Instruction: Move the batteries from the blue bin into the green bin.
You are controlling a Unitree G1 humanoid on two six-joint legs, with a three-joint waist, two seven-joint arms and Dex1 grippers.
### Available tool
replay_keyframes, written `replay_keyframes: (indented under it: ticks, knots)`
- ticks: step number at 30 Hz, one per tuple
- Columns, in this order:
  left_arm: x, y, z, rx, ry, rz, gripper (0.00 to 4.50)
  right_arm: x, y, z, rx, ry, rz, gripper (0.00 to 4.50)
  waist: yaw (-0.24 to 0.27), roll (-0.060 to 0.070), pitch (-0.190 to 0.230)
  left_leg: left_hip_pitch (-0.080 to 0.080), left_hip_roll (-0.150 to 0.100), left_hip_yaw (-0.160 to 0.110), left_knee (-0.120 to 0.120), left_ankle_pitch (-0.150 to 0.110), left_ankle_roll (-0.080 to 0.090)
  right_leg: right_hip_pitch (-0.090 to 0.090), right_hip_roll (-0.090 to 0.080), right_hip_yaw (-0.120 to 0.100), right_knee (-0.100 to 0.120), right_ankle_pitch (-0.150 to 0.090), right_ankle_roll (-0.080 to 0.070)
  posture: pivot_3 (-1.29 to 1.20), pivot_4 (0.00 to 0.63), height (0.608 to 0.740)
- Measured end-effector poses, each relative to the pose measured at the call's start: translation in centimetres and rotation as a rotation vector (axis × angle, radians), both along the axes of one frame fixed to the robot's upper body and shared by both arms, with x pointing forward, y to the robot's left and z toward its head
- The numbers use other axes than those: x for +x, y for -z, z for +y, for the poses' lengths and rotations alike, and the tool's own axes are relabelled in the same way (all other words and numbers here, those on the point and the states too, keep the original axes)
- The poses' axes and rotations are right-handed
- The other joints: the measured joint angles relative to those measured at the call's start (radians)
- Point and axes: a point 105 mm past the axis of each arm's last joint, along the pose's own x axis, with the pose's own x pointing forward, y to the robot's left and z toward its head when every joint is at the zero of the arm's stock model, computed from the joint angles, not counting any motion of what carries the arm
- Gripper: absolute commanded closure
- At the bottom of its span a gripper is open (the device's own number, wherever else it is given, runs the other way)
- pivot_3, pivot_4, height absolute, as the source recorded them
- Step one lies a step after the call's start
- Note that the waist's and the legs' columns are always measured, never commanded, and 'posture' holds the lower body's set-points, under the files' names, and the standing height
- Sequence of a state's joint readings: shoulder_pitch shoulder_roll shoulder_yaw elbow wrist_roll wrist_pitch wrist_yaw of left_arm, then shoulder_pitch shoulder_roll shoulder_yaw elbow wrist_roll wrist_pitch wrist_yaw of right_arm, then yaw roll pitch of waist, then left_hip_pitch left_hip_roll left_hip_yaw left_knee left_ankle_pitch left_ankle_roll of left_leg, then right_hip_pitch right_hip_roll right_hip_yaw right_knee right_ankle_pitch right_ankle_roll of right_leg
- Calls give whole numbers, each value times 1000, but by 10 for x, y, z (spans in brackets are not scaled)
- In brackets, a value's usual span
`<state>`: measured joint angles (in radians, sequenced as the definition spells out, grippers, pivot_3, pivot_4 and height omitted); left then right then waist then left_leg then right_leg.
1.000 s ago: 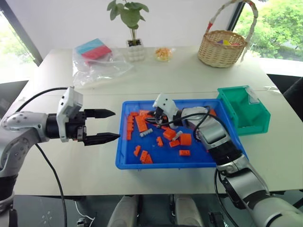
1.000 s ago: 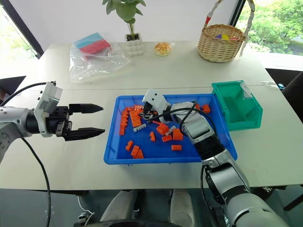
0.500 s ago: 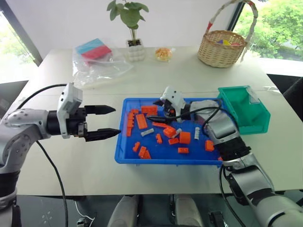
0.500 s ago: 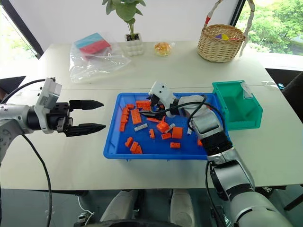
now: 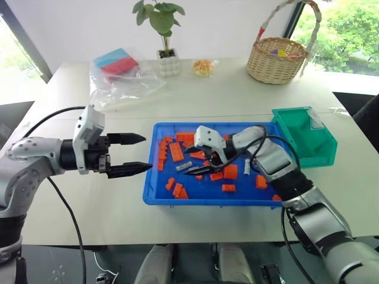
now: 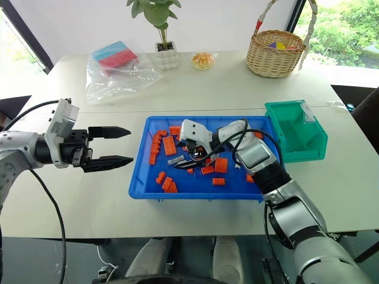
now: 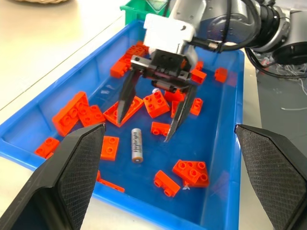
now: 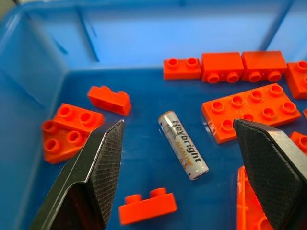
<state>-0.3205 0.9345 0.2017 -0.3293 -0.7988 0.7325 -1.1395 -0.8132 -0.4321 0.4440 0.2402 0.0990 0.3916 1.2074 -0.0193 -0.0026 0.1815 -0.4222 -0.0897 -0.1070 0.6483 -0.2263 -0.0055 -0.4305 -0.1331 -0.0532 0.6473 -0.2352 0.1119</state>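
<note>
Green bin (image 5: 305, 139) looks empty. Right gripper (image 7: 149, 120), jaws apart, hovers over a battery (image 8: 183, 151) in the blue bin (image 5: 155, 199). Left gripper (image 5: 135, 154) open, idle beside it.

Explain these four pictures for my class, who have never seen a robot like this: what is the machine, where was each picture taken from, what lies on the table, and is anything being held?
The machine is a humanoid robot with two arms, each ending in a gripper of two black fingers. Two pictures come from cameras in its head, looking down over its arms. The other two come from a camera on each wrist, looking along that gripper's fingers.

On the white table sits a blue bin holding orange toy bricks and a few batteries. Beside it is a smaller green bin. Farther back are a wicker basket, a potted plant and a clear plastic bag.

Nothing is held. The right gripper is open inside the blue bin, with one battery lying between its fingers. The left gripper is open too, beside the blue bin.
</note>
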Motion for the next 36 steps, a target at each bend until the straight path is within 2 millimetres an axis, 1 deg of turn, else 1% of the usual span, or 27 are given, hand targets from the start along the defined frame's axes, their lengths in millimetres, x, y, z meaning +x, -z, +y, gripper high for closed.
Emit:
replay_keyframes:
  ticks: [4,6,7,8,11,12,13,16,19,23,24,25,26,28,29,31,32,34,35,36]
  knots:
    - [-3,0,-2,-4,14,1,0,-4,14,5,-58,-52,3,809,2,0,0,0,0,0,0,0,0,0,0,0,0,0,0,0,150,702]
    - [-4,-1,-4,-6,23,0,0,-5,19,7,-84,-71,-1,1314,2,0,0,0,0,0,0,0,0,0,0,0,0,0,0,0,150,702]
    - [-5,-1,-4,-5,26,-2,0,-5,21,6,-96,-74,-7,1602,1,0,0,0,0,0,0,0,0,0,0,0,0,0,0,0,150,702]
    - [-5,-1,-5,-4,27,-2,0,-5,22,6,-101,-73,-9,2077,1,0,0,0,0,0,0,0,0,0,0,0,0,0,0,0,150,702]
    - [-5,-1,-4,-4,27,-3,0,-8,27,4,-102,-74,7,3774,1,0,0,0,0,0,0,0,0,0,0,0,0,0,0,0,150,702]
    - [-5,-1,-4,-4,27,-2,0,-10,28,4,-101,-76,10,4215,1,0,0,0,0,0,0,0,0,0,0,0,0,0,0,0,150,702]
    - [-5,-1,-4,-4,27,-2,0,-12,28,4,-99,-80,11,4422,1,0,0,0,0,0,0,0,0,0,0,0,0,0,0,0,150,702]
    - [-5,-1,-5,-4,29,-2,0,-14,18,7,-80,-83,-3,4410,0,0,0,0,0,0,0,0,0,0,0,0,0,0,0,0,150,702]
    - [-5,-1,-5,-4,38,1,0,-16,2,10,-31,-55,-1,4410,2,0,0,0,0,0,0,0,0,0,0,0,0,0,0,0,150,702]
    - [-6,0,-9,-2,59,9,0,-15,-44,11,109,30,-45,4410,5,0,0,0,0,0,0,0,0,0,0,0,0,0,0,0,150,702]
    - [-6,0,-10,-4,64,10,0,-13,-58,7,145,81,-69,4410,6,0,0,0,0,0,0,0,0,0,0,0,0,0,0,0,150,702]
    - [-6,0,-10,-4,66,11,0,-10,-67,2,167,123,-86,4410,7,0,0,-1,0,0,0,0,0,0,0,0,0,0,0,0,150,702]
    - [-6,0,-10,-4,67,10,0,-6,-76,-6,185,178,-101,4410,10,0,0,-1,0,0,0,0,0,0,0,0,0,0,0,0,150,702]
    - [-6,-1,-12,-9,75,8,0,3,-91,-35,198,318,-137,4410,16,0,0,-2,-1,0,0,0,0,-1,-1,0,-1,0,0,0,150,702]
    - [-6,-1,-14,-12,85,5,0,8,-98,-59,197,423,-164,4410,22,0,0,-2,-1,0,0,0,0,-1,-1,0,-2,0,0,0,150,702]
    - [-6,0,-16,-16,103,13,0,18,-107,-126,169,697,-214,4410,37,0,0,-3,-2,0,0,0,0,0,-2,-1,-3,0,0,0,150,702]
    - [-6,1,-16,-18,105,18,0,18,-109,-153,157,804,-227,4410,37,0,0,-3,-2,0,0,0,0,-1,-2,-1,-3,0,0,0,150,702]
    - [-4,3,-15,-24,108,32,0,14,-106,-197,125,977,-238,4410,32,0,0,-3,-1,1,-1,0,1,-1,-2,-1,-3,0,0,0,150,702]
    - [-3,4,-15,-28,110,34,0,11,-103,-213,111,1039,-235,4410,27,0,0,-3,0,2,-1,-1,1,-1,-1,0,-3,0,0,0,150,702]
    - [-3,4,-16,-29,113,32,0,8,-100,-225,95,1083,-234,4410,23,0,0,-3,0,2,-1,-1,1,-2,-1,0,-3,-1,-1,0,150,702]
